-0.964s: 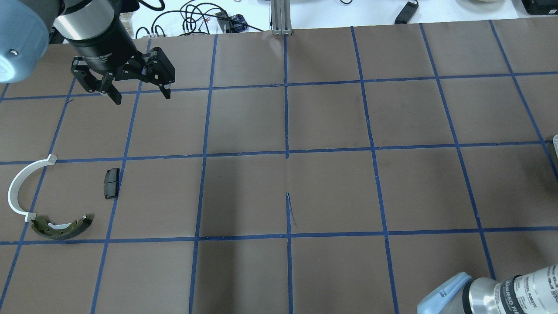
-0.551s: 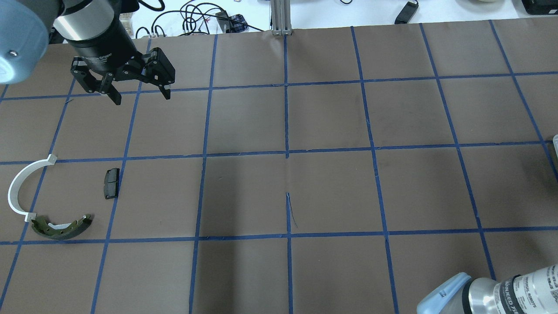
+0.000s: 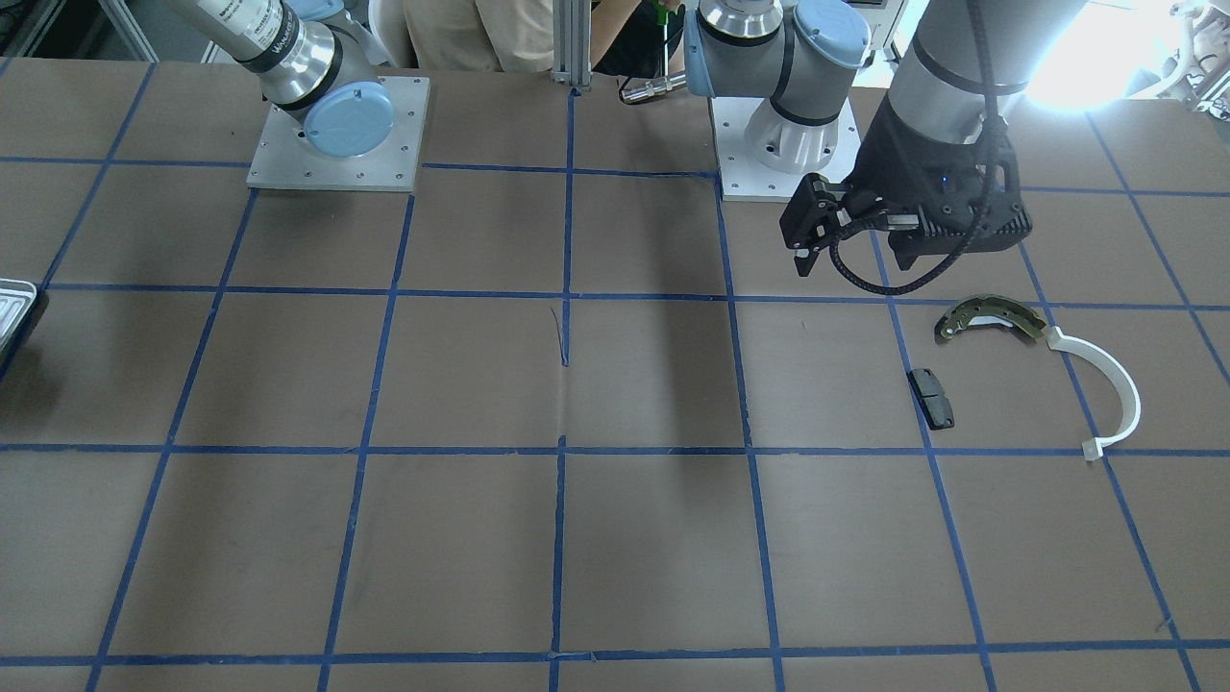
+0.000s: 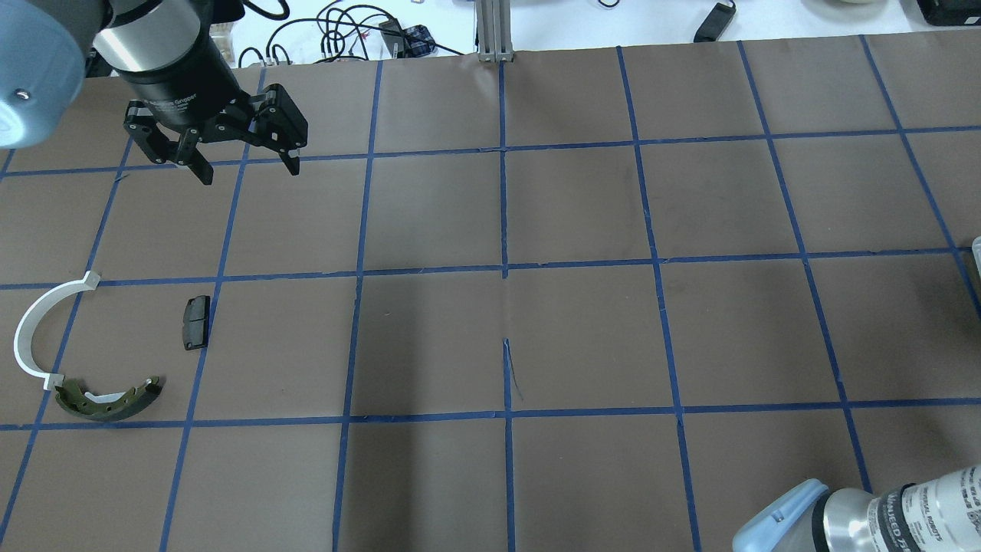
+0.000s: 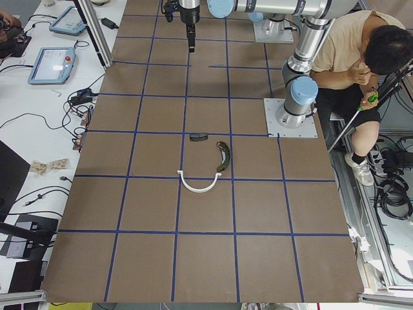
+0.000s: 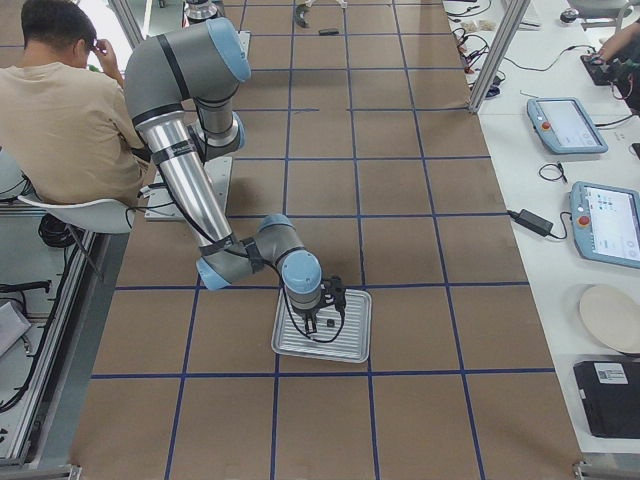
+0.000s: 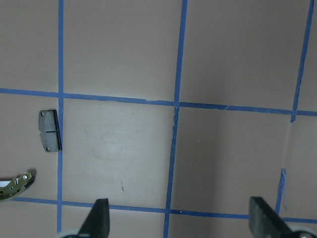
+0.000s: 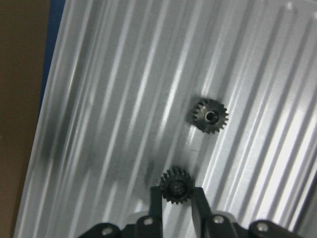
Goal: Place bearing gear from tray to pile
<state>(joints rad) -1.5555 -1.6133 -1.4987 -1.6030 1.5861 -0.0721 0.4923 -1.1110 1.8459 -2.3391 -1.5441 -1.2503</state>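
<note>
Bearing gear [image 8: 177,184] over ribbed floor of tray [image 8: 99,109], pinched between fingers of right gripper [image 8: 176,194]. Second gear [image 8: 210,115] near, not touching. Left gripper [image 4: 249,173] spread wide, empty, above table [image 4: 582,337], apart from black pad [image 4: 195,323], white arc [image 4: 34,330], brake shoe [image 4: 107,400].

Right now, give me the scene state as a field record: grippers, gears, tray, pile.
left gripper: open, empty, above bare table, away from the pile
right gripper: over the tray, fingers against both sides of the held gear
second gear: loose on the tray floor, apart from the held gear
pile: brake shoe, white arc, black pad; shoe beside one end of the arc, pad apart
task status: no gear at the pile yet
</note>
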